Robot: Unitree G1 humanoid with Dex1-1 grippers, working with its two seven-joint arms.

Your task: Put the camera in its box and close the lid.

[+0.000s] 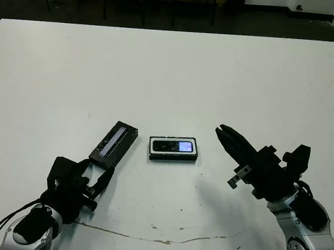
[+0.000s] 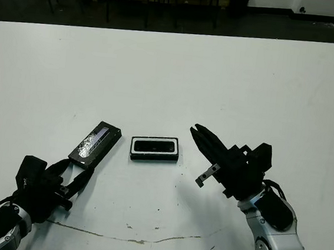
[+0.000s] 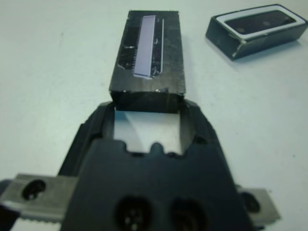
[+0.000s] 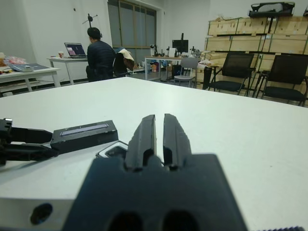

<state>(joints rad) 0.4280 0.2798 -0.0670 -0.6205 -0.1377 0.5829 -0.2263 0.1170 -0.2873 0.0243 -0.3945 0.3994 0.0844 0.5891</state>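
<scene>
The camera (image 1: 174, 144) lies inside the box (image 1: 173, 157), bluish patch up, at the table's middle front. Just left of it the lid (image 1: 115, 143) lies flat and askew, label strip up, off the box. My left gripper (image 1: 97, 169) is open at the lid's near end. In the left wrist view its fingertips (image 3: 103, 109) flank that end of the lid (image 3: 149, 53), with the box (image 3: 226, 41) beyond. My right gripper (image 1: 223, 133) is shut, empty, raised to the right of the box and pointing toward it. In the right wrist view its fingers (image 4: 146, 132) hide most of the box.
A thin dark scuff line (image 1: 162, 240) runs across the table near its front edge. Chairs (image 4: 279, 72) and desks stand beyond the far edge of the table (image 1: 176, 30). A person (image 4: 100, 55) sits at a far desk, back turned.
</scene>
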